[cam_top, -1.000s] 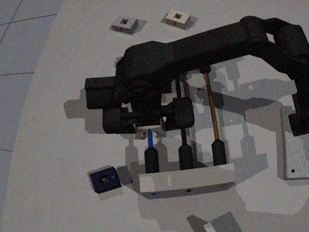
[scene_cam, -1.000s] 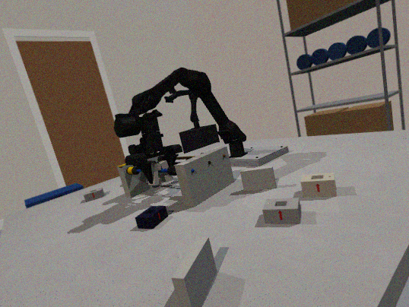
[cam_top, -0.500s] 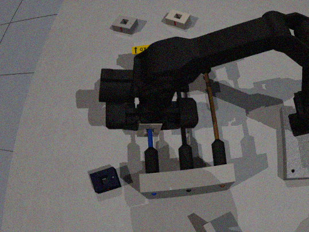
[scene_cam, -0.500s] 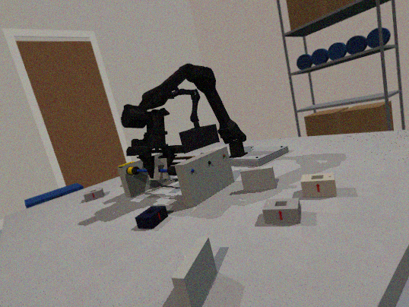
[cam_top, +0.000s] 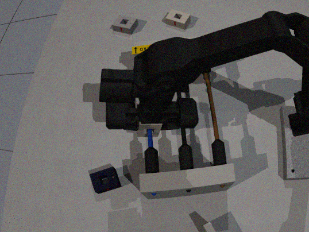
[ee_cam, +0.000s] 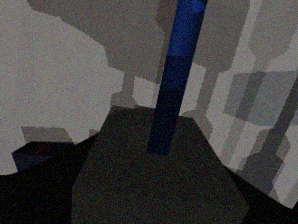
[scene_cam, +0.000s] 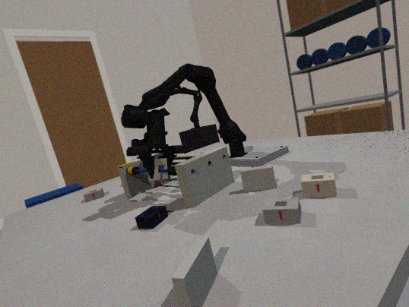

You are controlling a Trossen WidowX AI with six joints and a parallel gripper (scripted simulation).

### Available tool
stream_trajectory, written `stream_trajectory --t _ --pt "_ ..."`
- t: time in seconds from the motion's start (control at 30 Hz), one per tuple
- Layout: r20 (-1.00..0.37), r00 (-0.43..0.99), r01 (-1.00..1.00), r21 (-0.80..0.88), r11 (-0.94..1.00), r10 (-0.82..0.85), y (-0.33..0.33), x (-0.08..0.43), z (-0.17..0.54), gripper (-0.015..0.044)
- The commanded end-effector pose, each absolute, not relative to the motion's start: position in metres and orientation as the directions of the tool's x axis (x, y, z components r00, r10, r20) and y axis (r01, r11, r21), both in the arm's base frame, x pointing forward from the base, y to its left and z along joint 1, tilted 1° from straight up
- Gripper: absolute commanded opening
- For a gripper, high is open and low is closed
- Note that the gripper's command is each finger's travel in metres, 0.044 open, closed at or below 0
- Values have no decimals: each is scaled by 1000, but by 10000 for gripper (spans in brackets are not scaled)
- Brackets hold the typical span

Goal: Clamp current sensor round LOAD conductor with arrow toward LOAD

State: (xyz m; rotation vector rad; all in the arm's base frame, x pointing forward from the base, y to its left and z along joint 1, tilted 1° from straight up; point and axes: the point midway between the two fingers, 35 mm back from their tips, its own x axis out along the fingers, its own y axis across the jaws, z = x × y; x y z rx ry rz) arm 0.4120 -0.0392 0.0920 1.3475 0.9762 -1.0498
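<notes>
The grey current sensor (cam_top: 158, 127) (ee_cam: 135, 170) is round the blue conductor (cam_top: 150, 139) (ee_cam: 172, 85). In the wrist view its halves look together, with no gap visible; whether it is latched cannot be seen. My gripper (scene_cam: 160, 169) is shut on the sensor, a black finger on each side. The yellow LOAD marker (cam_top: 138, 50) (scene_cam: 126, 164), partly covered by the arm in the top view, is at the far end of this conductor, its arrow pointing away from the near terminal block. The sensor's own arrow is not visible.
A black conductor (cam_top: 184, 138) and a brown conductor (cam_top: 213, 109) run beside the blue one into the near block (cam_top: 186, 179) (scene_cam: 205, 178). A dark blue sensor (cam_top: 99, 184) (scene_cam: 150, 218) lies left of that block. Pale sensors (cam_top: 129, 27) (cam_top: 184, 21) lie beyond the arm.
</notes>
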Motion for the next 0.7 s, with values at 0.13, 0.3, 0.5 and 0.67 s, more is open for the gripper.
stream_trajectory --t 0.13,0.3,0.5,0.67 --pt "-964 265 963 265 -45 -21 -39 412 93 236" --pt "-964 265 963 265 -45 -21 -39 412 93 368" --pt "-965 263 964 263 -45 -21 -39 412 92 361" --pt "-965 263 964 263 -45 -21 -39 412 92 312"
